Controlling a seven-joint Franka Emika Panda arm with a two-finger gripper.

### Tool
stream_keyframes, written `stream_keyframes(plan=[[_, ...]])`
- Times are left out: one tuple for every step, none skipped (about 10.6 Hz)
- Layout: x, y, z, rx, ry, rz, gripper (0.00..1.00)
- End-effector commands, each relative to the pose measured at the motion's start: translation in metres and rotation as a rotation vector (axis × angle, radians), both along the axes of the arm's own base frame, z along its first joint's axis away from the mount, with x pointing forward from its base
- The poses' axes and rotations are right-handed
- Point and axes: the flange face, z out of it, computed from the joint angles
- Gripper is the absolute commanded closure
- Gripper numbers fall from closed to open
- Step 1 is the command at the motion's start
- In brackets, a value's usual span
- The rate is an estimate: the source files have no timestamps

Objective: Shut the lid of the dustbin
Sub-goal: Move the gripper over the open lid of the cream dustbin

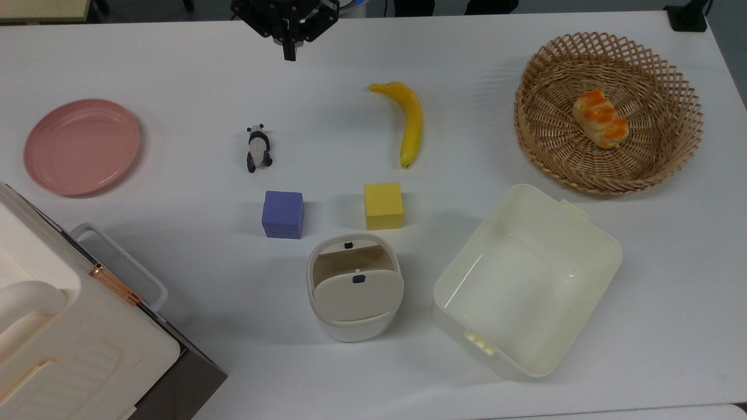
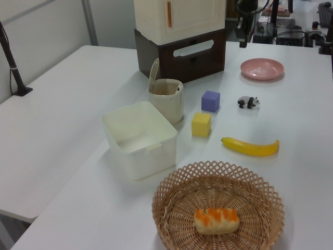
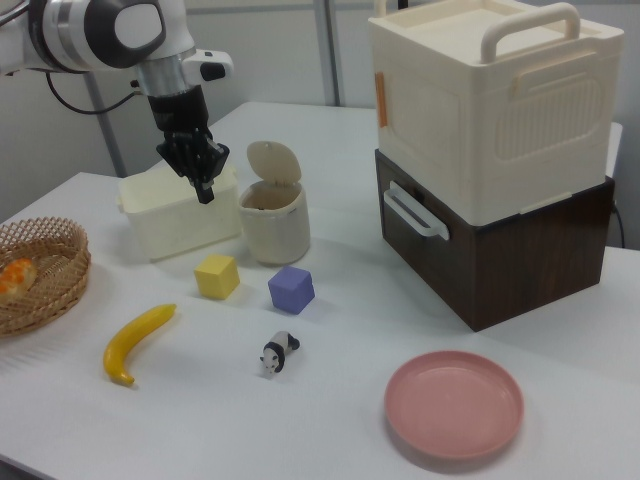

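Lid (image 1: 357, 297) stands raised, hinged at the dustbin's (image 3: 273, 232) rim on the side toward the top view's bottom; inner face with its black tab looks toward the top view's top; bin mouth uncovered; bin sits between the purple cube (image 1: 283, 214) and the big open tub (image 1: 528, 280), yellow cube (image 1: 383, 205) just beside it, tall handled case (image 3: 490, 100) off to the right view's right; gripper (image 1: 289, 53) is well apart from the bin, up at the top view's top edge, raised off the table (image 1: 175, 64), fingers pressed together, holding nothing; bin lies toward the top view's bottom from it, slightly right; likely next: cross over the cubes, get behind the upright flap, push it down toward the latch side; flap's hinge line runs left-right in the top view.
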Motion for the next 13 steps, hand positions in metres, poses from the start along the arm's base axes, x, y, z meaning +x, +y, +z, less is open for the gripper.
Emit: stream_keyframes(plan=[[-0.004, 0.002, -0.003, -0.008, 0.018, 0.026, 1.0], [-0.002, 0.002, -0.003, -0.006, 0.012, 0.046, 1.0], [0.004, 0.002, -0.006, -0.003, 0.007, 0.06, 1.0], [0.009, 0.004, -0.006, 0.004, -0.018, 0.062, 1.0], [0.017, 0.007, -0.008, 0.006, -0.049, 0.062, 1.0], [0.03, 0.01, -0.005, 0.007, -0.107, 0.062, 1.0], [0.04, 0.012, -0.004, 0.006, -0.162, 0.066, 1.0], [0.048, 0.014, -0.002, 0.007, -0.227, 0.071, 1.0], [0.06, 0.018, -0.004, 0.006, -0.291, 0.079, 1.0], [0.074, 0.02, -0.004, 0.013, -0.364, 0.083, 1.0], [0.087, 0.024, 0.0, 0.026, -0.429, 0.085, 1.0], [0.099, 0.026, 0.002, 0.028, -0.477, 0.086, 1.0], [0.111, 0.03, 0.0, 0.029, -0.523, 0.09, 1.0]])
